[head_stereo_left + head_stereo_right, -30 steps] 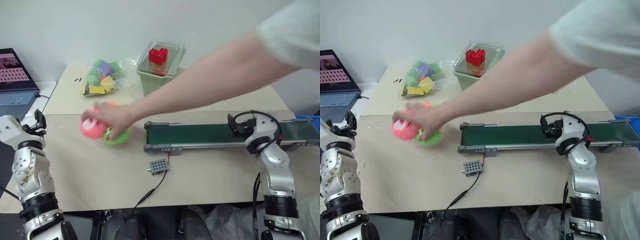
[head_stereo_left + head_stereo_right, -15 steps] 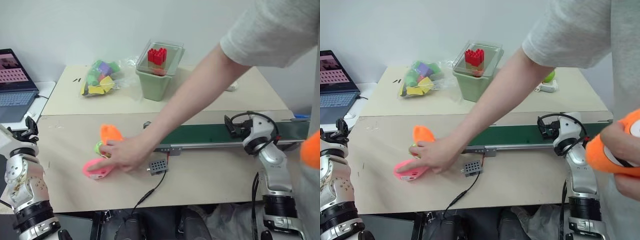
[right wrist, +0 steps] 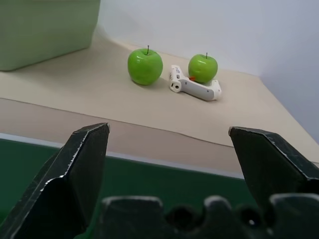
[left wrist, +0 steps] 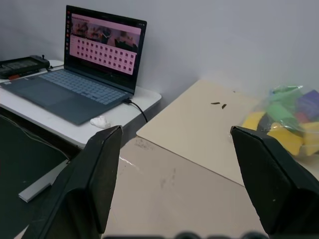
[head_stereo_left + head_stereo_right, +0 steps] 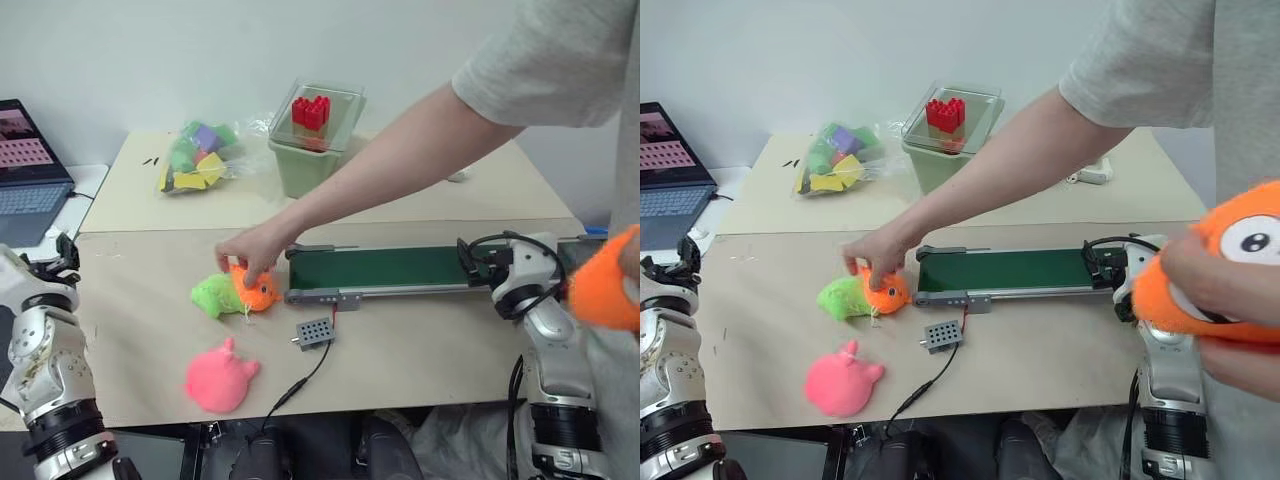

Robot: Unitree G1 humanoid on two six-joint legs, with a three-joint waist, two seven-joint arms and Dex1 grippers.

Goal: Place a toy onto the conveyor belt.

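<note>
Conveyor belt (image 5: pixel 385 269) at centre right, bare; toys — pink toy (image 5: pixel 220 376), orange-green toy (image 5: pixel 232 293) — lower left under a person's hand (image 5: pixel 250 250). Both claws (image 4: pixel 174 199) (image 3: pixel 172 164) wide, empty — reaching risks striking the hand.

The table (image 5: pixel 150 300) bears conveyor belt (image 5: pixel 390 268), pink toy (image 5: pixel 220 375), green bin (image 5: pixel 305 165).

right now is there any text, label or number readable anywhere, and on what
None can be read.
Laptop screen: rows of pink tiles and small pictures, any text too small to read.
Laptop keyboard: key legends too blurred.
Conveyor belt, grey perforated box, white device: no visible markings.
</note>
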